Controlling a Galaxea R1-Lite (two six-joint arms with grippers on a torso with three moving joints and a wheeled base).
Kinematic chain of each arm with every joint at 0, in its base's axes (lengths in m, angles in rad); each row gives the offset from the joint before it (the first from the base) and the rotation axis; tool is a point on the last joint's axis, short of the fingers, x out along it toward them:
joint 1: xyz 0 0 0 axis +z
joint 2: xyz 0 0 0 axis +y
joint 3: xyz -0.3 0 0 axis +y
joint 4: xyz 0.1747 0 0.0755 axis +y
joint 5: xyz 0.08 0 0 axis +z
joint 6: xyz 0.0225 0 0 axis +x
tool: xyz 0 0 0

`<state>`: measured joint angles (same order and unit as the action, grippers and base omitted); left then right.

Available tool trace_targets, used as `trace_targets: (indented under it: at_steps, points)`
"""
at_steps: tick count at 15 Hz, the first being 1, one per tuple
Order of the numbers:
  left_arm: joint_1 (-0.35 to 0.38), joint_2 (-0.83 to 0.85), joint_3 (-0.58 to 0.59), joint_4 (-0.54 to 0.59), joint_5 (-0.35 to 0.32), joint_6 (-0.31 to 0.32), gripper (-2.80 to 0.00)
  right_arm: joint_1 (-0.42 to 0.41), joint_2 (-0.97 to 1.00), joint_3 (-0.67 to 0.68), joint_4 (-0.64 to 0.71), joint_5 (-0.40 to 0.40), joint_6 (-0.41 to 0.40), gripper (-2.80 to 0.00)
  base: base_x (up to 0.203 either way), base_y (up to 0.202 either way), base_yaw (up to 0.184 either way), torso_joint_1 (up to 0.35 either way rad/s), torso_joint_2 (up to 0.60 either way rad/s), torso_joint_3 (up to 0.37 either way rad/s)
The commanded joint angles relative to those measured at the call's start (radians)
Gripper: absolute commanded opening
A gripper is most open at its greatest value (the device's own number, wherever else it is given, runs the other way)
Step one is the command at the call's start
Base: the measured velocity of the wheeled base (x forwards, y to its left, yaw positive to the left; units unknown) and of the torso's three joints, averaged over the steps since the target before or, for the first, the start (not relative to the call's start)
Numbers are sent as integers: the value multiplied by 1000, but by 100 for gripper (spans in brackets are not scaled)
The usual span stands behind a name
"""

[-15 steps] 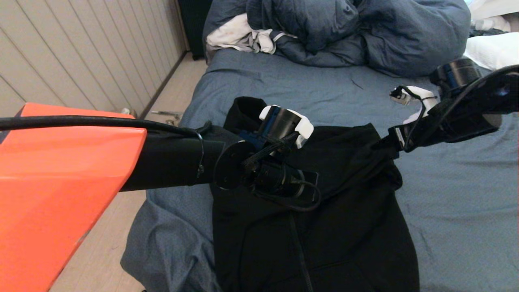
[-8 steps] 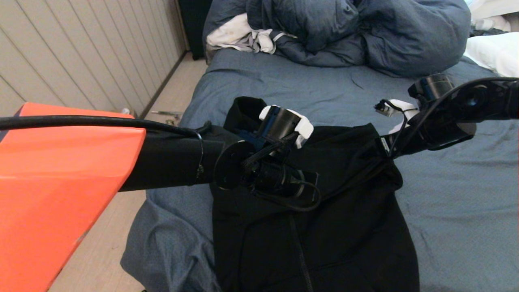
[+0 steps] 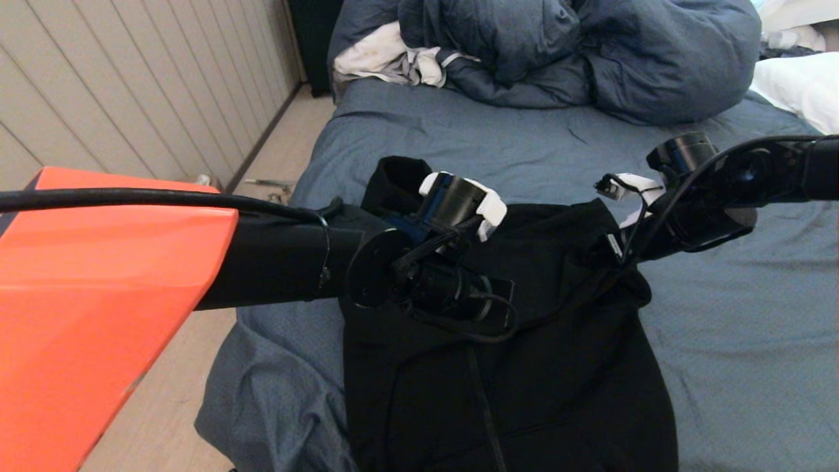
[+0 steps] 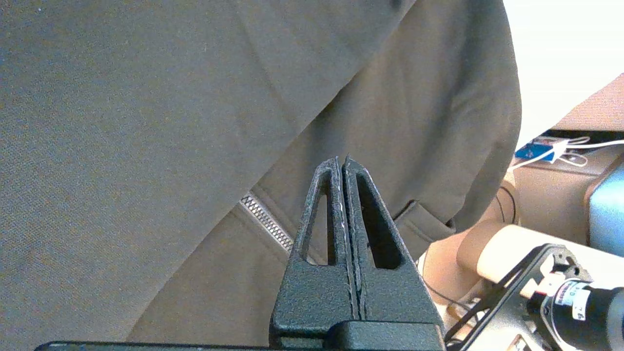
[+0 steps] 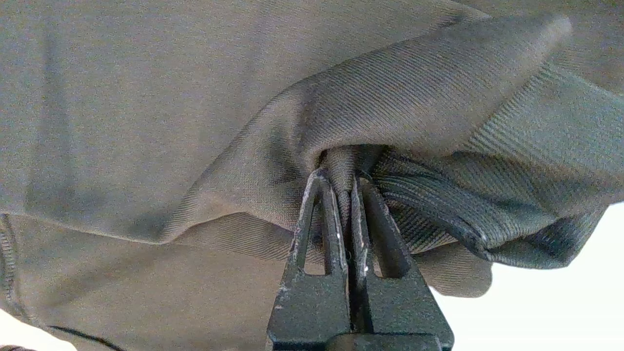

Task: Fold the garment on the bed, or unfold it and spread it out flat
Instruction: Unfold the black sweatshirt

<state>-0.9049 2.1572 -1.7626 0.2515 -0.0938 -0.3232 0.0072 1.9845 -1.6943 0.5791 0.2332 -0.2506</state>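
The black hooded sweatshirt [image 3: 524, 341] lies on the near part of the bed [image 3: 734, 341], front up, its zipper [image 3: 485, 406] running down the middle toward the robot and its hood at the far end. A rumpled dark blue duvet [image 3: 577, 52] and a white-grey cloth [image 3: 387, 59] are piled at the far end of the bed, well apart from the sweatshirt.

The right gripper [image 5: 344, 187] is at the sweatshirt's far right corner, its fingers pressed together on a bunched fold of fabric next to a ribbed edge. In the head view that arm reaches in from the right, over the sheet.

The left gripper [image 4: 342, 163] hangs above the sweatshirt's upper left part, fingers together with nothing between them, the zipper's pale teeth showing just beyond it.

No brand or label can be read on the sweatshirt. A small sticker with tiny print sits on robot hardware in the left wrist view, too small to read.
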Motion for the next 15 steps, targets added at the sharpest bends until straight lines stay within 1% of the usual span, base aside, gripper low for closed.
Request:
trace_targets:
  at_steps: [1, 3, 4, 5, 6, 8, 10, 11, 12, 14, 15]
  points:
    - [0, 4, 3, 2, -1, -2, -280, 3, -5, -7, 4, 5, 1, -280, 0, 0, 0, 0, 0, 0]
    - [0, -2, 6, -3, -1, -2, -280, 5, -30, -23, 3, 7, 20, -280, 0, 0, 0, 0, 0, 0]
    - [0, -9, 1, -4, 0, -2, -280, 18, -46, -41, -1, 7, 69, -280, 0, 0, 0, 0, 0, 0]
    - [0, -30, -2, -4, 4, -2, -280, 49, -55, -65, -10, 8, 143, -280, 0, 0, 0, 0, 0, 0]
    - [0, -55, -1, -4, 16, -2, -280, 91, -60, -90, -23, 9, 208, -280, 0, 0, 0, 0, 0, 0]
    - [6, -116, 10, -5, 43, -4, -280, 186, -59, -141, -49, 6, 285, -280, 0, 0, 0, 0, 0, 0]
    - [14, -188, 49, -19, 58, -7, -280, 280, -57, -207, -56, 1, 352, -280, 0, 0, 0, 0, 0, 0]
    - [16, -231, 88, -27, 61, -7, -280, 325, -54, -248, -58, -10, 393, -280, 0, 0, 0, 0, 0, 0]
    - [16, -274, 143, -35, 59, -6, -280, 365, -49, -261, -74, -33, 424, -280, 0, 0, 0, 0, 0, 0]
    - [10, -336, 262, -59, 55, -3, -280, 425, -26, -264, -138, -120, 449, -280, 0, 0, 0, 0, 0, 0]
    - [-1, -350, 323, -96, 58, -2, -280, 442, -23, -265, -155, -127, 470, -280, 0, 0, 0, 0, 0, 0]
